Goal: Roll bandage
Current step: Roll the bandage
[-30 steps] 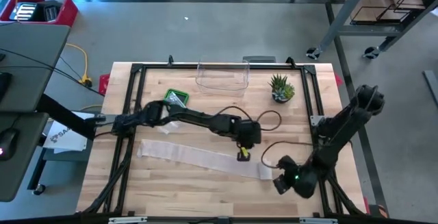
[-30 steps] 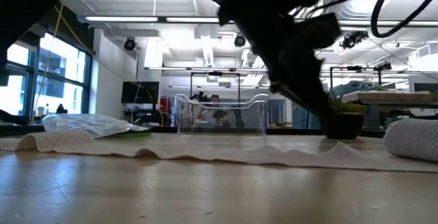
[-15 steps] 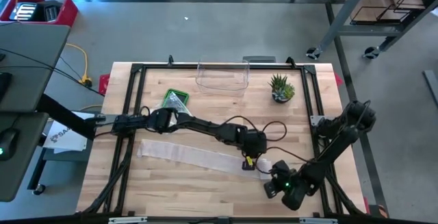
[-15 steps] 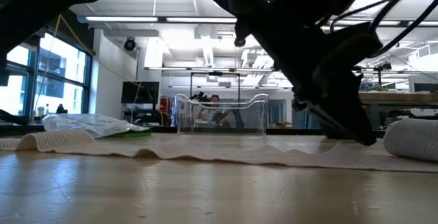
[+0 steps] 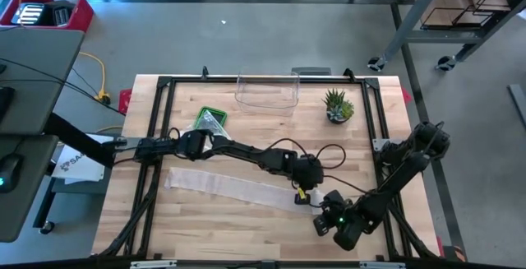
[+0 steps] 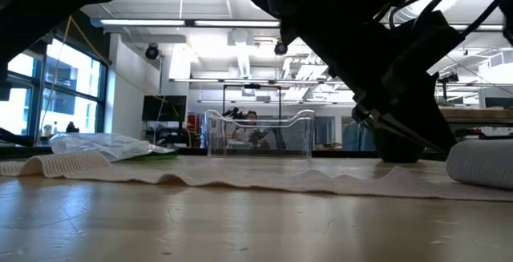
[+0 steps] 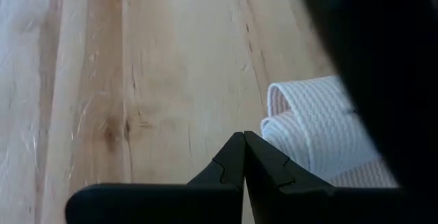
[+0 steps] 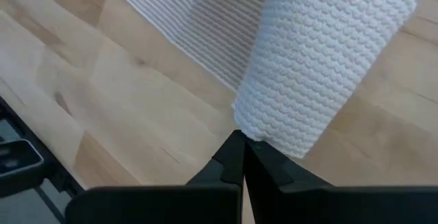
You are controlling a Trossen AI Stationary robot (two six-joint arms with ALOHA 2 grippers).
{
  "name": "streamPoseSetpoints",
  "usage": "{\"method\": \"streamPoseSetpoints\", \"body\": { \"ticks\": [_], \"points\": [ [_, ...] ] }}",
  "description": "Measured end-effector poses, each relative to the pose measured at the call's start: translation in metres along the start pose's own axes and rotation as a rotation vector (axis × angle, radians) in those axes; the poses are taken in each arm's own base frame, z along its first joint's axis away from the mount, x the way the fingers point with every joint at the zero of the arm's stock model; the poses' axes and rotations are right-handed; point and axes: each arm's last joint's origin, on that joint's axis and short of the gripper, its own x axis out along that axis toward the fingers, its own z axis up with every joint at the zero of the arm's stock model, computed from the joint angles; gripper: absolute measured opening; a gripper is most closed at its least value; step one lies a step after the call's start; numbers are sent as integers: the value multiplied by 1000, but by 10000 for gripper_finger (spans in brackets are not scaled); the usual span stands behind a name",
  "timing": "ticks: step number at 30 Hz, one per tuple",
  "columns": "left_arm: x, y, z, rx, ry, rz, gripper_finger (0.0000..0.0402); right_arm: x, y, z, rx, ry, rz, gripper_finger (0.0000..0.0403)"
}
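The rolled end of the bandage (image 8: 321, 66) is flanked by the closed, empty left gripper (image 5: 306, 193) and right gripper (image 5: 322, 224).

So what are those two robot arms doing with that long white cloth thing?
They are rolling up a bandage on the wooden table. One end is already wound into a fat roll, and the rest lies flat in a long strip. The right gripper is shut, with its tips against the roll's end. The left gripper is shut too, reaching in beside the roll. A clear box, a little plant and a green packet sit at the back.
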Motion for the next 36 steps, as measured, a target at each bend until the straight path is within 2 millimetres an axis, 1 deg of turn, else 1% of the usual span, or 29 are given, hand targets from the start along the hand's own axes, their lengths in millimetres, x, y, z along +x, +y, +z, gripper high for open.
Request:
{"method": "streamPoseSetpoints", "body": {
  "ticks": [5, 8, 13, 17, 24, 29, 32, 36],
  "points": [
    [0, 0, 0, 0, -5, 0, 0, 2, 2, 5, 6, -8, -2, 0],
    [0, 0, -2, -2, 25, 1, 0, 3, 3, 6, 13, -7, 7, 0],
    [0, 2, -6, -19, 59, 66, 0, 2, 4, 5, 6, -6, 10, 0],
    [0, 1, -5, -56, 52, 8, 0, 2, 4, 5, 7, -7, 9, 0],
    [1, -17, 1, -24, -14, -44, 0, 1, 4, 6, -1, -19, 3, 0],
    [5, -27, -5, -25, 18, -56, 0, 1, 4, 7, 22, -55, 18, 0],
    [6, -27, -6, -28, 31, -39, 0, 1, 6, 7, 32, -50, 36, 0],
    [4, -16, -4, -48, 23, -4, 0, 0, 8, 4, 14, -36, 58, 0]
  ]
}}
